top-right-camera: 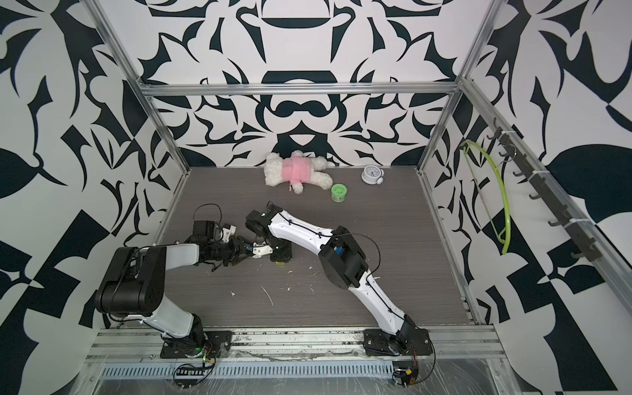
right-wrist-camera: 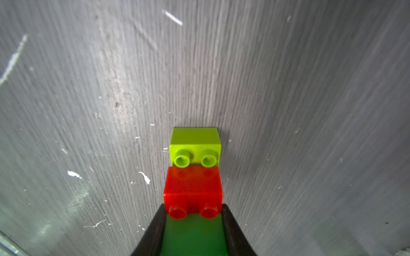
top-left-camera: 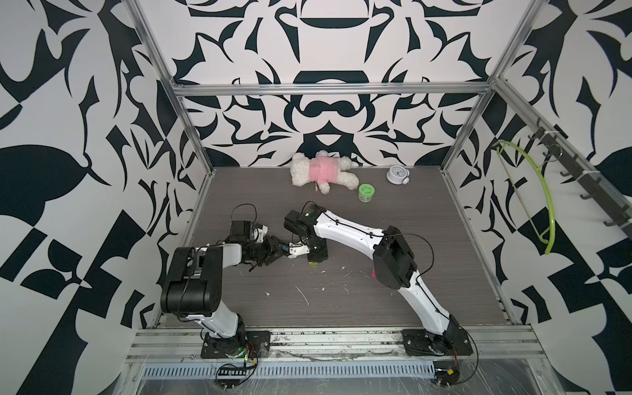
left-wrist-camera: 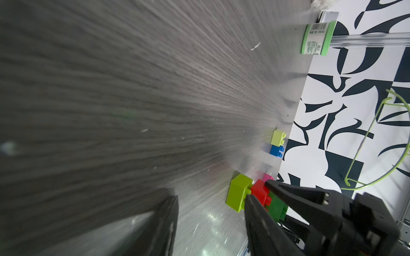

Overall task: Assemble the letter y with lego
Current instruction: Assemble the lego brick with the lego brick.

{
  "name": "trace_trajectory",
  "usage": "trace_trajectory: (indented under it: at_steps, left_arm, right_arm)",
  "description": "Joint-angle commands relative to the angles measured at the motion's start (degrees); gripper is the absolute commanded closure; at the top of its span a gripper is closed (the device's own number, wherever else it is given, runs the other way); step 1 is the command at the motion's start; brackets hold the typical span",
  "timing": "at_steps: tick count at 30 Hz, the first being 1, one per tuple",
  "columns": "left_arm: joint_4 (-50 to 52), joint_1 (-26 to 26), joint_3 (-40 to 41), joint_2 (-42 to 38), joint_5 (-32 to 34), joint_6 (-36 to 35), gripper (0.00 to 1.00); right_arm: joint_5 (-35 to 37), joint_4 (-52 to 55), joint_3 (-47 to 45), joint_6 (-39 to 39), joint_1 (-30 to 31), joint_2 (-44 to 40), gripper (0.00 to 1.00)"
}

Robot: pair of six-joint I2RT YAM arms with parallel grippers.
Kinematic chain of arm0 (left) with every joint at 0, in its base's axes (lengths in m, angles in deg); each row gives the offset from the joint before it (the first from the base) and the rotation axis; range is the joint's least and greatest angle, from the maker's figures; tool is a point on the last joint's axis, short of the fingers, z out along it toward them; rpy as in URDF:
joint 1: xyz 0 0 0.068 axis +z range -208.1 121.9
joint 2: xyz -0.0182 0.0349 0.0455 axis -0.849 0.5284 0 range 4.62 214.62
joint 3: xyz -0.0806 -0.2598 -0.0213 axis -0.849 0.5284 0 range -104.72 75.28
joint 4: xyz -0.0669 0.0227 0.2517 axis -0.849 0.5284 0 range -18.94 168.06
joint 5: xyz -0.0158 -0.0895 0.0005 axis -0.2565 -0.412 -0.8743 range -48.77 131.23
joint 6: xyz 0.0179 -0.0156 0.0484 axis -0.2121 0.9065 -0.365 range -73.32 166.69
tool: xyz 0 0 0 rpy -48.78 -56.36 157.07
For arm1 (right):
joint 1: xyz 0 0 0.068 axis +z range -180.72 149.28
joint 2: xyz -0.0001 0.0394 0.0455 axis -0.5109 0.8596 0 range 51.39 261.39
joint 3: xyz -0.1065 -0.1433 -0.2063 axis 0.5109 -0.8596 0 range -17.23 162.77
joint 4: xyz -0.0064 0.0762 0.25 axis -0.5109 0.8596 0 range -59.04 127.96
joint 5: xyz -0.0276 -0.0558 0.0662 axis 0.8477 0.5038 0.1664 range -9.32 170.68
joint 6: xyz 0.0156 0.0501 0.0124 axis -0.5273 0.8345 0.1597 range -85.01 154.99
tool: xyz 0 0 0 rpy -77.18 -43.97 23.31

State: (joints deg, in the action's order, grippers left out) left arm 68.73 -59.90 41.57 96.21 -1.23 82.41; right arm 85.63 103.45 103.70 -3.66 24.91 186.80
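Note:
Three lego bricks are joined in a straight row: yellow-green (right-wrist-camera: 195, 144), red (right-wrist-camera: 193, 188), green (right-wrist-camera: 193, 235). My right gripper (right-wrist-camera: 193, 212) is shut on the green one and points down at mid-table (top-left-camera: 314, 254), with the yellow-green end on the table (top-left-camera: 313, 263). My left gripper (left-wrist-camera: 210, 210) is open and holds nothing. One of its fingers (left-wrist-camera: 261, 221) lies against the row, reaching in from the left (top-left-camera: 285, 251). Loose yellow-green (left-wrist-camera: 278, 137), blue (left-wrist-camera: 276, 151) and pink (left-wrist-camera: 267, 177) bricks lie under my right arm. No letter y shape is in view.
In both top views a plush toy (top-left-camera: 321, 171), a green round jar (top-left-camera: 366, 192) and a small clock (top-left-camera: 396, 175) sit along the back. A green hanger (top-left-camera: 543, 205) hangs on the right wall. White scuffs mark the table in front of the arms.

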Motion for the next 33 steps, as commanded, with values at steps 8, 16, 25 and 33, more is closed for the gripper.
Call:
trace_trajectory:
  at_steps: [8,16,25,33]
  left_arm:
    - [-6.3,-1.9,4.9,1.9,-2.3,-0.9,0.46]
    - [-12.3,-4.8,7.0,4.7,-3.4,0.1,0.52]
    - [-19.0,-8.1,9.5,6.1,-3.6,4.8,0.56]
    - [-26.0,-12.6,11.3,11.2,-2.7,7.2,0.57]
  right_arm:
    - [-2.4,2.2,-0.4,1.1,0.8,3.0,0.83]
    - [-2.8,1.6,-0.6,1.8,0.8,2.4,0.82]
    - [-3.1,1.5,-0.2,2.1,0.5,2.5,0.82]
    - [-3.5,1.7,-0.2,3.1,0.4,2.6,0.82]
